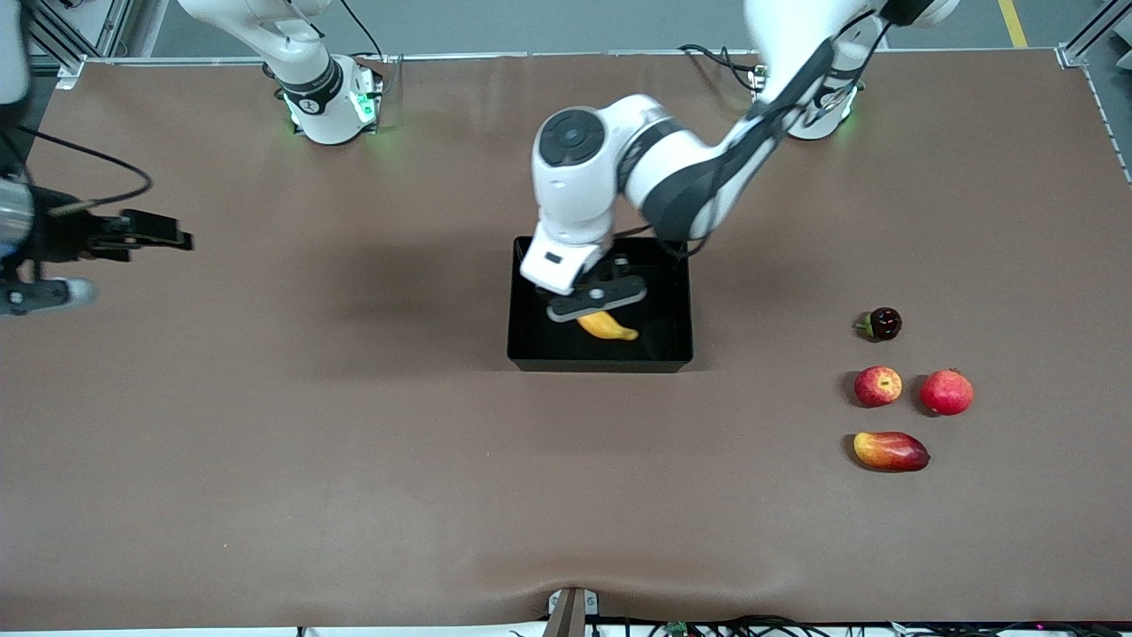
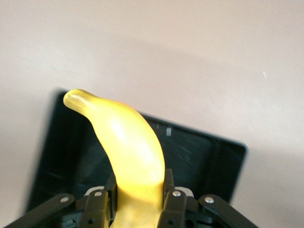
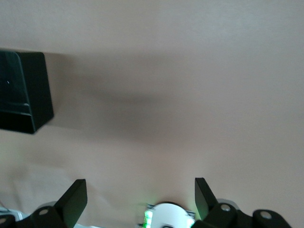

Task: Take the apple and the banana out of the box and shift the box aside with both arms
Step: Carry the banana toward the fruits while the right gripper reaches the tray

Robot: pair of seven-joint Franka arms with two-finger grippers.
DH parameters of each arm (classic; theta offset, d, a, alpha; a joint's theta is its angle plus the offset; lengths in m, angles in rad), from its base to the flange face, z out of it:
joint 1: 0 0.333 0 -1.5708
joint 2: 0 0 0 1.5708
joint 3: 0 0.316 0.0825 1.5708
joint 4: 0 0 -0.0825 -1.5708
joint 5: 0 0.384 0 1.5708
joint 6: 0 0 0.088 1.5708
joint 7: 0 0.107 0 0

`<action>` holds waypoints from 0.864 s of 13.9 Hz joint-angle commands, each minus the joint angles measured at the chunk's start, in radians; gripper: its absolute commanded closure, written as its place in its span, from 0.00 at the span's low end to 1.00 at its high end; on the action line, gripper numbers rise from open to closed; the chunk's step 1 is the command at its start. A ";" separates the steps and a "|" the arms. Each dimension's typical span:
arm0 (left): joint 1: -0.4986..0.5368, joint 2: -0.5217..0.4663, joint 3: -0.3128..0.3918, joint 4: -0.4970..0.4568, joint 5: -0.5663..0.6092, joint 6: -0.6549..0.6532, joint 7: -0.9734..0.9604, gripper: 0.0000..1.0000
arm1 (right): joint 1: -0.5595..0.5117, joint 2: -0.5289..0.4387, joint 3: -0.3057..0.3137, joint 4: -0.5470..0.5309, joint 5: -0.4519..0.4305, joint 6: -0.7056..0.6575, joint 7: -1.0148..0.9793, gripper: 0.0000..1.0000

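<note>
My left gripper (image 1: 597, 305) is shut on the long yellow banana (image 1: 608, 327) and holds it high above the black tray (image 1: 665, 292) in the middle of the table. The left wrist view shows the banana (image 2: 128, 142) between the fingers (image 2: 175, 199) of the left gripper (image 2: 139, 187), with the tray (image 2: 204, 152) below. The small red apple with yellow streaks (image 1: 877, 386) lies on the table toward the left arm's end. My right gripper (image 1: 164, 234) is open and empty over the table at the right arm's end; in the right wrist view (image 3: 140, 190) it has only bare table between its fingers.
Beside the apple lie a plain red round fruit (image 1: 946, 392), a red-and-yellow mango (image 1: 891, 451) nearer the front camera, and a small dark fruit (image 1: 883, 324) farther away. A corner of the tray (image 3: 23, 95) and the right arm's base (image 3: 166, 216) show in the right wrist view.
</note>
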 commanded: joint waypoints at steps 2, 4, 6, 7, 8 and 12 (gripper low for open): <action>0.184 -0.063 -0.007 -0.036 -0.098 -0.024 0.274 1.00 | 0.171 0.003 -0.005 -0.123 0.021 0.176 0.194 0.00; 0.253 -0.058 -0.005 -0.047 -0.101 -0.026 0.394 1.00 | 0.262 0.005 -0.006 -0.204 0.045 0.308 0.297 0.00; 0.321 -0.046 -0.004 -0.084 -0.095 -0.024 0.515 1.00 | 0.354 0.017 -0.005 -0.282 0.082 0.458 0.418 0.00; 0.359 -0.030 -0.002 -0.107 -0.088 -0.016 0.573 1.00 | 0.386 0.040 -0.005 -0.295 0.102 0.509 0.440 0.00; 0.405 -0.014 -0.004 -0.134 -0.086 0.008 0.621 1.00 | 0.437 0.065 -0.006 -0.296 0.103 0.540 0.457 0.00; 0.488 -0.006 -0.002 -0.363 -0.083 0.276 0.733 1.00 | 0.574 0.198 -0.010 -0.300 0.093 0.699 0.534 0.00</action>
